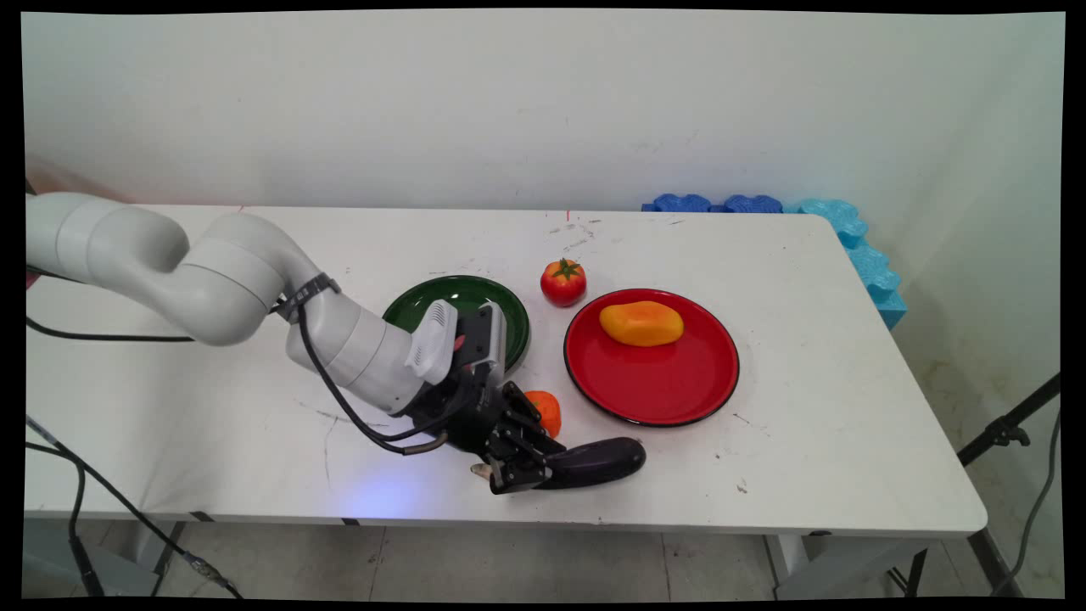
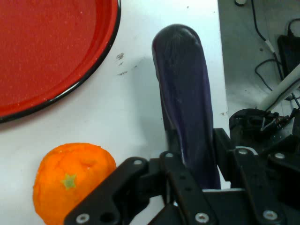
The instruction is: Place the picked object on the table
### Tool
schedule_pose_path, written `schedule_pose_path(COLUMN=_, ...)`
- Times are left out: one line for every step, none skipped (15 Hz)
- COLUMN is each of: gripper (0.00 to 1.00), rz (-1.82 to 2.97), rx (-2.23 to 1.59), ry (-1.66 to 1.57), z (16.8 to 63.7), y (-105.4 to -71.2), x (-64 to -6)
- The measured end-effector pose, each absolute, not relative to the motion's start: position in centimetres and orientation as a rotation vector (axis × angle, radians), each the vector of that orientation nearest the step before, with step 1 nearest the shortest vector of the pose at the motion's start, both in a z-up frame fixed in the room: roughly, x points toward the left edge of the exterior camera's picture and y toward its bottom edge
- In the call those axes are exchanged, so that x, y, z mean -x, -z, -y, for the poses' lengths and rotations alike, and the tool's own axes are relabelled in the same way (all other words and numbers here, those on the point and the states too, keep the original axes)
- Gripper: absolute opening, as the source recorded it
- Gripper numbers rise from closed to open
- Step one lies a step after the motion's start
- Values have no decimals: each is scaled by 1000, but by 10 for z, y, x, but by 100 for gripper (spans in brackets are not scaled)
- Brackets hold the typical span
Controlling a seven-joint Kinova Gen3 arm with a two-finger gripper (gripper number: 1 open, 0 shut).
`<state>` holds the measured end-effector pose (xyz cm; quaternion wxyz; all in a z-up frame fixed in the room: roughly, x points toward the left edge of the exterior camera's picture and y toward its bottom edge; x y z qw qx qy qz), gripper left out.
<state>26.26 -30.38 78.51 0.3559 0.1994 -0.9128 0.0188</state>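
Note:
A dark purple eggplant (image 1: 598, 461) (image 2: 185, 103) is held just above the white table close to its front edge. My gripper (image 1: 522, 471) (image 2: 194, 154) is low over the eggplant's near end, and its two fingers press against both sides, shut on it. The eggplant is lifted a little off the table. An orange (image 1: 547, 410) (image 2: 72, 180) sits right beside the gripper, on the side toward the plates. A red plate (image 1: 662, 399) (image 2: 47, 56) lies just beyond the orange.
A yellow-orange mango (image 1: 641, 323) lies on the red plate. A tomato (image 1: 563, 282) stands behind it, beside a green plate (image 1: 458, 293) partly hidden by my wrist. Blue foam blocks (image 1: 848, 229) line the far right corner. The table's front edge (image 1: 594, 518) is close.

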Motion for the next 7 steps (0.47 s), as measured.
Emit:
schedule_pose_path(gripper=0, rz=2355, rx=-516, ry=-50, z=304, y=-784, x=-262)
schedule_pose_path(gripper=100, rz=2352, rx=-518, ry=-51, z=304, y=-783, x=-262)
schedule_pose_path(gripper=100, rz=2347, rx=-517, ry=-54, z=304, y=-782, x=-261)
schedule_pose_path(gripper=100, rz=2341, rx=-522, ry=-55, z=304, y=-782, x=-260)
schedule_pose_path(gripper=100, rz=2334, rx=-528, ry=-56, z=304, y=-783, x=-260)
schedule_pose_path(gripper=100, rz=2326, rx=-532, ry=-57, z=304, y=-785, x=-259)
schedule_pose_path(gripper=100, rz=2316, rx=-533, ry=-59, z=303, y=-788, x=-258)
